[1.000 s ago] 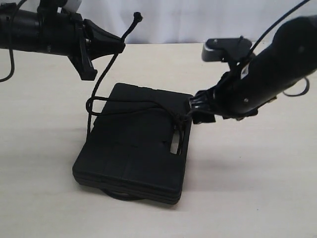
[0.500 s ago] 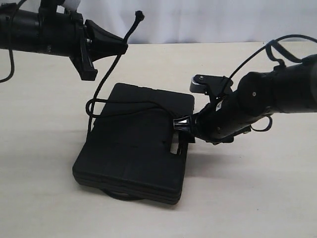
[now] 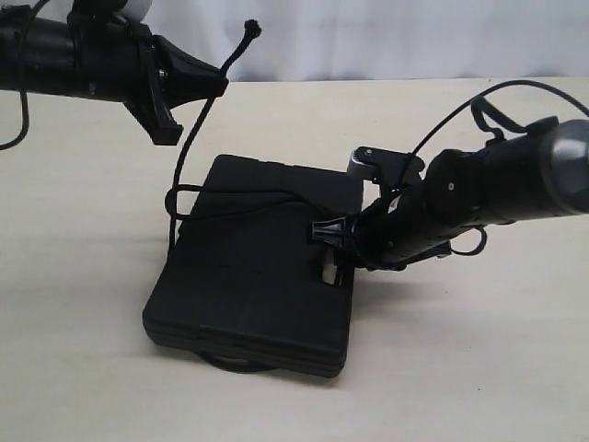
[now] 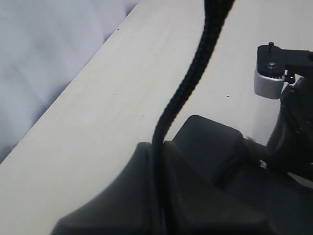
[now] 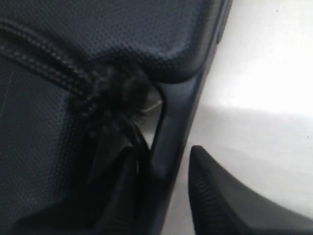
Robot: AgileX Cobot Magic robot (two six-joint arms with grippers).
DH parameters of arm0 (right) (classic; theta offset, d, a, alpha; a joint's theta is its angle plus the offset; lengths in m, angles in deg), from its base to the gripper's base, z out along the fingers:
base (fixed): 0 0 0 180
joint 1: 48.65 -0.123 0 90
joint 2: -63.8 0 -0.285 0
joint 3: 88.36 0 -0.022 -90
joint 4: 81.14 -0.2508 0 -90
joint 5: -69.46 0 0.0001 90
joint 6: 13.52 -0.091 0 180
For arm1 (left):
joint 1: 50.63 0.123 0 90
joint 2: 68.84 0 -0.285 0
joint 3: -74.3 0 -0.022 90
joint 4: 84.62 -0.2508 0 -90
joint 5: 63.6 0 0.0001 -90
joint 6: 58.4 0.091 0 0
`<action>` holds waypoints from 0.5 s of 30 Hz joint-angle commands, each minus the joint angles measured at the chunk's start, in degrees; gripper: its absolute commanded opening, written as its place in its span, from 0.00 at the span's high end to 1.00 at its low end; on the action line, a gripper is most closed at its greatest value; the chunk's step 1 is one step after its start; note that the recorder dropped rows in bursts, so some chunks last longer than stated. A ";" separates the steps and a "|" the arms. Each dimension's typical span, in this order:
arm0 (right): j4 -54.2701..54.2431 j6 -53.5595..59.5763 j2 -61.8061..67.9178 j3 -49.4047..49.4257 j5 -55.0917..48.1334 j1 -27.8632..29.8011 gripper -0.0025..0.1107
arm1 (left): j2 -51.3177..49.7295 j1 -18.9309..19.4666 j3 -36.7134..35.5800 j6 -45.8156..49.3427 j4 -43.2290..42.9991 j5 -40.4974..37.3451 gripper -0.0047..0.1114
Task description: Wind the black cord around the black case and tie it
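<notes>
Left hand (image 3: 219, 83) pinching the black cord (image 3: 189, 138); right hand (image 3: 329, 232) at the black case (image 3: 248, 285).
The case lies on the desk (image 3: 460, 368). The cord crosses its top to a frayed knot (image 5: 115, 98) by the handle slot. From the case's left edge it rises to the raised left hand, knobbed tip above. The right hand's fingers are spread, straddling the slot's outer bar.

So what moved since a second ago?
The right hand came down to the handle slot's outer bar at the edge of the black case. The left hand stayed raised, gripping the black cord; the case barely shifted.
</notes>
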 commanded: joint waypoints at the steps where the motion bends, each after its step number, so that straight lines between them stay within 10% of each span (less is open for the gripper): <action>1: 0.83 0.22 1.34 0.27 1.09 0.25 0.82 | -0.02 -0.03 -0.03 -0.49 1.10 0.96 0.96; 15: -0.29 0.32 0.04 0.27 3.84 0.25 0.94 | 12.80 -0.03 -0.03 1.95 2.31 23.26 0.96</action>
